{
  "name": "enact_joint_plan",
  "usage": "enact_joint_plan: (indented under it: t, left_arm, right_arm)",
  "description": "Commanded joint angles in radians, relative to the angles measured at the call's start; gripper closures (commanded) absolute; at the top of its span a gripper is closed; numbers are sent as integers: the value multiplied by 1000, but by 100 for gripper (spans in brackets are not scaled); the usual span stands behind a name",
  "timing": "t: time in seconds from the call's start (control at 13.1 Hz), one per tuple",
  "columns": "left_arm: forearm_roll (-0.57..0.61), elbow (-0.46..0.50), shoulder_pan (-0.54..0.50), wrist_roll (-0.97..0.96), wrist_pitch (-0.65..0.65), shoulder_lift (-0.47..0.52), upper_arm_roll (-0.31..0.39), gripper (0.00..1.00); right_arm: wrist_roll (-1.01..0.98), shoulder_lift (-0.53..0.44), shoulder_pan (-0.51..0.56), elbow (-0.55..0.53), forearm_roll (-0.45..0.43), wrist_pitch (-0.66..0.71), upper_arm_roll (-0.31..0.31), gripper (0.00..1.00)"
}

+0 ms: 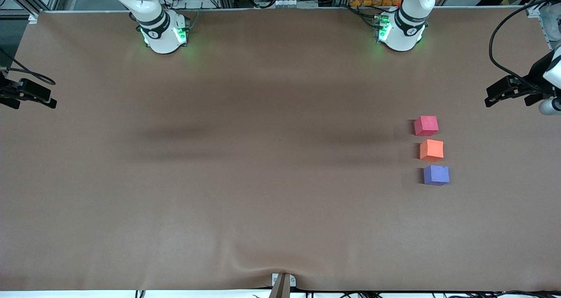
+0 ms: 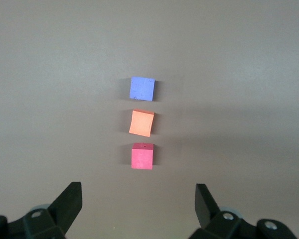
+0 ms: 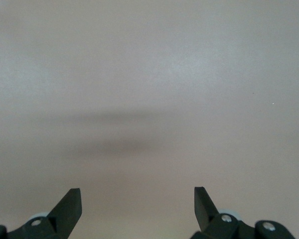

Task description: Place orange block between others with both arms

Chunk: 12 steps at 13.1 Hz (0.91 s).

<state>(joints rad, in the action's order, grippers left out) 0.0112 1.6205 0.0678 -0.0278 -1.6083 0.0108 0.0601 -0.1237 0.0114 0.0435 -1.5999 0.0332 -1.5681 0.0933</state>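
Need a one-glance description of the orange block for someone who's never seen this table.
On the brown table, toward the left arm's end, three small foam cubes stand in a short row. The orange block is the middle one, between the pinkish-red cube and the purple-blue cube nearest the front camera.

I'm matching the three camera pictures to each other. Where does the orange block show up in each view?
Front view: the orange block sits toward the left arm's end of the table, between the pinkish-red cube and the purple-blue cube.
Left wrist view: mid-picture, between the same cubes.
Right wrist view: not in it.
Shared landmark: the three-cube row.
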Motion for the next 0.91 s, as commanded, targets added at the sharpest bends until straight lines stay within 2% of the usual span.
enact_joint_plan:
  t: [0.0,0.3,0.84]
  left_arm:
    - [23,-2,1,-23,11,6,-5,0]
    - [15,-20,1,-46,13,9,-29,0]
    - [10,-19,-2,-46,13,1,-29,0]
  right_arm:
    - [10,7,21,20,-7,8,-14,0]
    - [10,9,21,20,-7,10,-14,0]
    - [10,9,21,20,-7,11,-14,0]
